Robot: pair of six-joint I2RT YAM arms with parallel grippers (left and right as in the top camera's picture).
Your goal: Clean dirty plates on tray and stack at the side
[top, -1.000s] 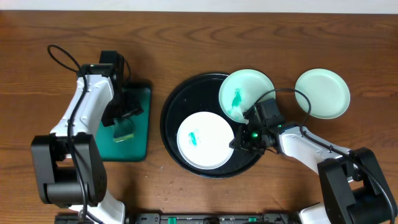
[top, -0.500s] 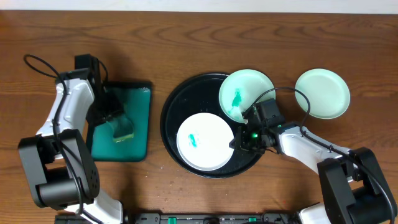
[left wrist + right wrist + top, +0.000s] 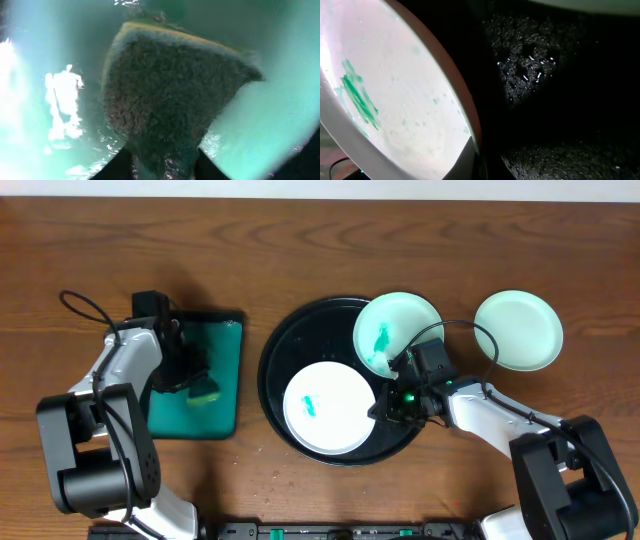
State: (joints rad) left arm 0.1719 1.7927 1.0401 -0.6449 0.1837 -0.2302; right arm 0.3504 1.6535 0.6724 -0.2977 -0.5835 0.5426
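On the black tray point(image 3: 285, 340) lies a white plate point(image 3: 335, 415) with a green smear. My right gripper point(image 3: 384, 406) is shut on its right rim; the right wrist view shows the rim pinched in my right gripper point(image 3: 480, 162), with the white plate point(image 3: 395, 90) at the left. A smeared mint plate point(image 3: 396, 330) leans on the tray's back right rim. A clean mint plate point(image 3: 518, 330) sits on the table to the right. My left gripper point(image 3: 197, 383) is low in the green rectangular tray point(image 3: 225, 340). There the left gripper point(image 3: 162, 160) squeezes a dark sponge point(image 3: 170, 90).
The green rectangular tray's floor point(image 3: 280, 100) looks wet and glossy around the sponge. The black tray's floor point(image 3: 545, 75) holds water droplets beside the white plate. Bare wooden table point(image 3: 320, 240) runs along the back.
My left gripper dropped to the sponge in the green tray and closed on it. The right arm and all three plates stayed put.
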